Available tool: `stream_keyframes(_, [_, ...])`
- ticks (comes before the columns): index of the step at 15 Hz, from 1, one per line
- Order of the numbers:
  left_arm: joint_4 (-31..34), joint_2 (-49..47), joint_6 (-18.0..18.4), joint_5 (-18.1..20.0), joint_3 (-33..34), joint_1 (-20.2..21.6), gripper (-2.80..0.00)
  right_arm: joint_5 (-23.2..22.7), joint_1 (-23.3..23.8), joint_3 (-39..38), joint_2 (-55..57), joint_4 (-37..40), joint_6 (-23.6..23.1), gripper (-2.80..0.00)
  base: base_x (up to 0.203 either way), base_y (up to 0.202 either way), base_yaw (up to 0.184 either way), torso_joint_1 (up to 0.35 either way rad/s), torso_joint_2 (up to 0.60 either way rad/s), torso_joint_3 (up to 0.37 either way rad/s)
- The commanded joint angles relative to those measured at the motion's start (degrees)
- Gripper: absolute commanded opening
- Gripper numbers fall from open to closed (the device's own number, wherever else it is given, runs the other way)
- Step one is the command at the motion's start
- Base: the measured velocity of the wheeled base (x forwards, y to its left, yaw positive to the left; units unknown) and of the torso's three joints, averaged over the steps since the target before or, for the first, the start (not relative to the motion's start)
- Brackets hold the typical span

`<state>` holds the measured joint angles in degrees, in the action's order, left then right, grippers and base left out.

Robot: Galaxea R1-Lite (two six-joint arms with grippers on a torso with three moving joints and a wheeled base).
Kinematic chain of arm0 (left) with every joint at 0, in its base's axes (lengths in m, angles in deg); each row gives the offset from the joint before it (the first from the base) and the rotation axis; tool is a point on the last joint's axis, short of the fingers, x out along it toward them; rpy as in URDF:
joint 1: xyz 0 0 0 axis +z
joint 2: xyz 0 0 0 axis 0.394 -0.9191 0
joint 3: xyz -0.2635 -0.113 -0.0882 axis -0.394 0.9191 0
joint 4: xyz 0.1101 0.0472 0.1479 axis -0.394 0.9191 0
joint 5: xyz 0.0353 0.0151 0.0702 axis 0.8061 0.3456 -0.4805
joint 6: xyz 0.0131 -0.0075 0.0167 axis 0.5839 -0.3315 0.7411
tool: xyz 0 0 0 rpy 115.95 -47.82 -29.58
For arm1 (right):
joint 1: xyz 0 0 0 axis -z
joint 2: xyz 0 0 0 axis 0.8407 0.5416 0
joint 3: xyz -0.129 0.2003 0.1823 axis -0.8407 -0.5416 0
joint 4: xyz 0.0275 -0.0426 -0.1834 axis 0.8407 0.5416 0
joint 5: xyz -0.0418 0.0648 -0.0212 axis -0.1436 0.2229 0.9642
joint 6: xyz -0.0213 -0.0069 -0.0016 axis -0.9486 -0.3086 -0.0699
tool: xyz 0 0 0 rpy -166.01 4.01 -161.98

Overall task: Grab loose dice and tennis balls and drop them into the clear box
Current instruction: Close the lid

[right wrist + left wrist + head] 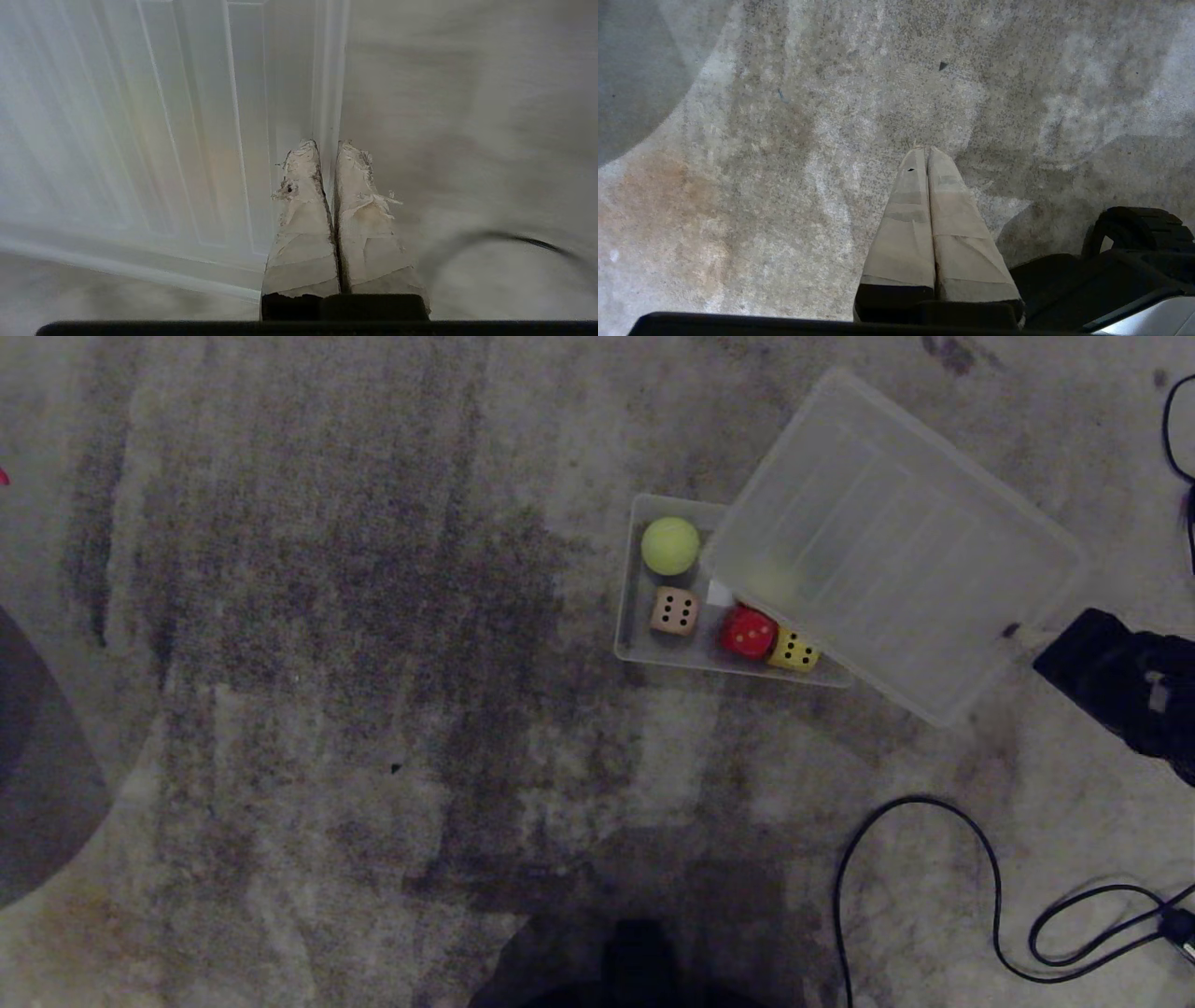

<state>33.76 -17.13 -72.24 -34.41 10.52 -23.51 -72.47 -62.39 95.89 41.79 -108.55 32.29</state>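
Pinching the lid's [887, 541] edge, our right gripper [327, 147] holds it half over the clear box [635, 649]. Inside lie two tennis balls [669, 545] and three dice [747, 632]. Our left gripper [927, 151] is pressed together.

Clear box [638, 607] on the floor [327, 709] holding two tennis balls [669, 545] and three dice [674, 610]; lid [887, 541] overlapping its right part; cable [990, 877] nearer the robot.

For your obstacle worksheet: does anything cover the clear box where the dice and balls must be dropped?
Yes. The ribbed lid lies tilted across the right part of the clear box; its left part stays open. The right hand is at the lid's edge.
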Motion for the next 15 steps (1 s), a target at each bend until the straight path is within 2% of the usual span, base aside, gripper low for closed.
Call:
stream_keyframes(1, [0.0,-0.1,0.0,0.0,0.1,0.0,-2.80,-4.9,-0.9,2.2,3.9,-0.4,0.3,-2.80,0.000,0.000,0.000,0.000,0.00,0.000])
stream_keyframes(3, [0.0,-0.1,0.0,0.0,0.1,0.0,-2.80,-7.1,-0.9,2.6,6.0,-0.4,0.3,-2.80,0.000,0.000,0.000,0.000,0.00,0.000])
stream_keyframes(5, [0.0,-0.1,0.0,0.0,0.1,0.0,-2.80,-12.5,-0.8,3.9,8.5,-0.4,-0.1,-2.80,0.000,0.000,0.000,0.000,0.00,0.000])
stream_keyframes(8, [0.0,-0.1,0.0,0.0,0.1,0.0,-2.80,-16.2,-0.6,6.7,11.3,-0.2,-2.1,-2.80,0.000,0.000,0.000,0.000,0.00,0.000])
stream_keyframes(12, [0.0,-0.1,0.0,0.0,0.1,0.0,-2.80,-17.7,-0.6,7.1,14.6,0.1,-8.2,-2.80,0.000,0.000,0.000,0.000,0.00,0.000])
stream_keyframes(15, [0.0,-0.1,0.0,0.0,0.1,0.0,-2.80,-19.0,-0.3,9.3,17.1,1.2,-11.0,-2.80,0.000,0.000,0.000,0.000,0.00,0.000])
